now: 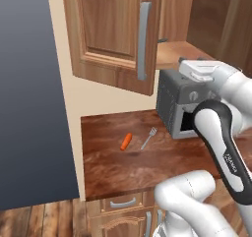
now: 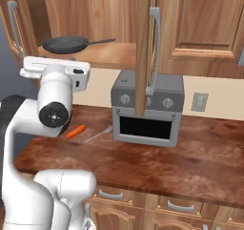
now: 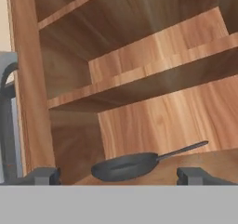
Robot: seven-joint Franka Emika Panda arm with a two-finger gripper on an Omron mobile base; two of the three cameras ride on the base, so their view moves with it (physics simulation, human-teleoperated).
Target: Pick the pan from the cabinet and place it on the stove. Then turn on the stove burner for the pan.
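The dark grey pan (image 2: pixel 64 44) lies on the bottom shelf of the open wooden cabinet (image 2: pixel 114 57), its long thin handle pointing right. In the hand view the pan (image 3: pixel 124 166) sits straight ahead on the shelf, just beyond my gripper (image 3: pixel 120 177). The gripper is open, its two fingertips (image 3: pixel 44 175) spread wide with nothing between them. In the right base view my white hand (image 2: pixel 55 72) hovers just below and in front of the shelf edge under the pan. The stove is out of view.
A boxy silver oven (image 2: pixel 147 114) stands on the wooden counter (image 2: pixel 200 162) under the cabinet. An open cabinet door (image 2: pixel 145 43) hangs edge-on in front of it. Another open door (image 1: pixel 113 29) juts out at left. A carrot (image 1: pixel 126 141) and fork (image 1: pixel 148 138) lie on the counter.
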